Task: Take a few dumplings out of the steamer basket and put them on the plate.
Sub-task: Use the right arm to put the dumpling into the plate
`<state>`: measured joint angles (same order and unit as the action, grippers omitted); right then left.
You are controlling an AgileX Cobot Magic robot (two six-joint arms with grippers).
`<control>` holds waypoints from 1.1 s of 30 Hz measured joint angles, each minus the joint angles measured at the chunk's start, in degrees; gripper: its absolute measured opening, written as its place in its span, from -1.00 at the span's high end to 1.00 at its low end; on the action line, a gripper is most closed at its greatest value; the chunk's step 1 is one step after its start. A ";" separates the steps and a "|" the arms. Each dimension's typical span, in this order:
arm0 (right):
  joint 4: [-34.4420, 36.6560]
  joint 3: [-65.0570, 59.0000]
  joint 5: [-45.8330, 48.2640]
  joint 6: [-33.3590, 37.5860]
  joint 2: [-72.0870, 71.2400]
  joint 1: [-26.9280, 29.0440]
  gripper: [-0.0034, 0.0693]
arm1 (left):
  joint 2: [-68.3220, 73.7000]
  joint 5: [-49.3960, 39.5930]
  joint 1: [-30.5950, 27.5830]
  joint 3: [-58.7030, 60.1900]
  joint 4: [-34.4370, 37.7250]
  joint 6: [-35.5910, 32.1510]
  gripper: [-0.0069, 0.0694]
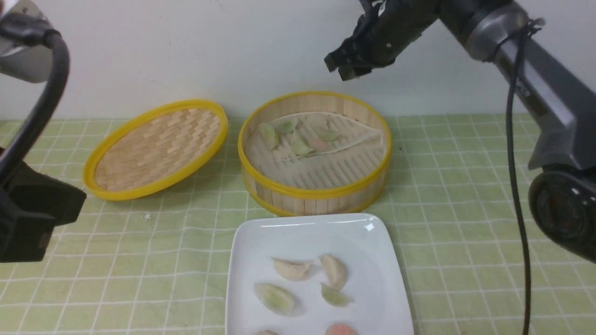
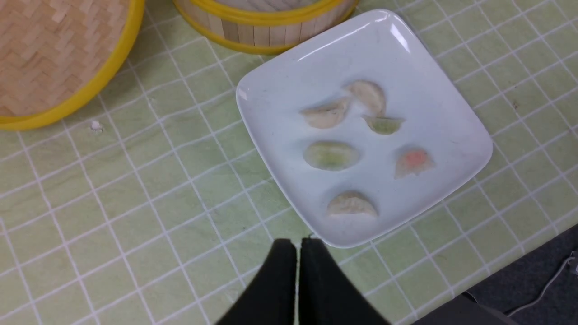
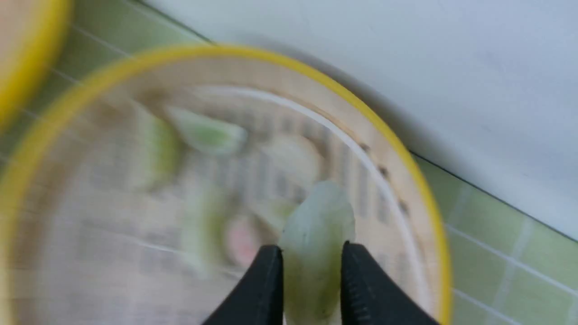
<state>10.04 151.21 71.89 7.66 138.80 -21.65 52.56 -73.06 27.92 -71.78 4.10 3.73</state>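
L gripper (image 2: 298,243): fingertips together, nothing held, over the cloth (image 1: 153,279); plate (image 1: 251,242) lies to its right. Plate: 1 pc, white, sq., rounded corners, glossy. Carries 6 dumplings (image 2: 332,155), spaced apart: 3 cream, 2 green (1 lg., 1 sm.), 1 w/ pinkish-orange centre. Skins semi-translucent, edges thin, crescent to half-moon.

Lid (image 1: 158,149): 1 pc, woven, yellow rim, tilted, beyond L gripper & to its right.

Steamer basket (image 1: 314,190): 1 pc, round, slat wall, yellow rims, just beyond plate; its body is below R gripper (image 3: 311,248). Inside, approx. 6 dumplings (image 1: 300,144): 4 greenish, 1 pinkish, 1 cream, grouped toward far side, some close together. Wrist view blurred, so count approx. White liner sits under/around them, slatted floor partly bare.

R gripper: part open, jaws closed on 1 dumpling (image 3: 316,262), held above basket. Held pc: pale green, deeper green low down, whitish rounded top, smooth, moist-looking; standing lengthwise betw. fingers. Wall (image 1: 288,46): 1, white, behind basket.
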 joint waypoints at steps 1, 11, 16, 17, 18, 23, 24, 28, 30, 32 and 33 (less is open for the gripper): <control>2.75 -1.82 0.00 -0.18 -2.29 -0.10 0.51 | 0.00 0.00 0.00 0.00 0.27 -0.11 0.83; 6.89 -41.74 -0.14 4.82 -27.54 -5.28 0.51 | 0.00 0.00 0.00 0.00 4.48 -1.07 0.83; 7.66 -63.93 -3.33 5.48 -35.13 -7.67 0.51 | 0.00 0.00 0.00 0.00 4.53 -1.32 0.83; 7.85 -66.80 -5.25 5.53 -35.59 -7.93 0.51 | 0.00 0.00 0.00 0.00 4.53 -1.32 0.83; 7.94 -69.36 -6.34 5.53 -35.80 -8.07 0.51 | 0.00 0.00 0.00 0.00 4.53 -1.44 0.83; 8.28 -78.90 -12.55 3.37 -35.06 -8.24 0.51 | 0.00 0.00 0.00 0.00 4.83 -2.12 0.83; 8.28 -79.60 -13.36 2.83 -34.57 -8.24 0.51 | 0.00 0.00 0.00 0.00 4.97 -2.25 0.83; 8.49 -80.55 -16.91 2.15 -32.66 -8.24 0.45 | 0.00 0.00 0.00 0.00 5.03 -2.31 0.83; 9.14 -80.67 -17.80 2.09 -32.29 -8.24 0.35 | 0.00 0.00 0.00 0.00 5.03 -2.32 0.83; 9.71 -80.73 -18.45 2.04 -32.14 -8.24 0.10 | 0.00 0.00 0.00 0.00 5.15 -2.38 0.83; 9.81 -80.73 -18.62 2.00 -32.14 -8.24 0.01 | 0.00 0.00 0.00 0.00 5.15 -2.38 0.83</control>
<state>19.85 70.48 53.27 9.66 106.65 -29.89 52.56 -73.06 27.92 -71.78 9.25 1.35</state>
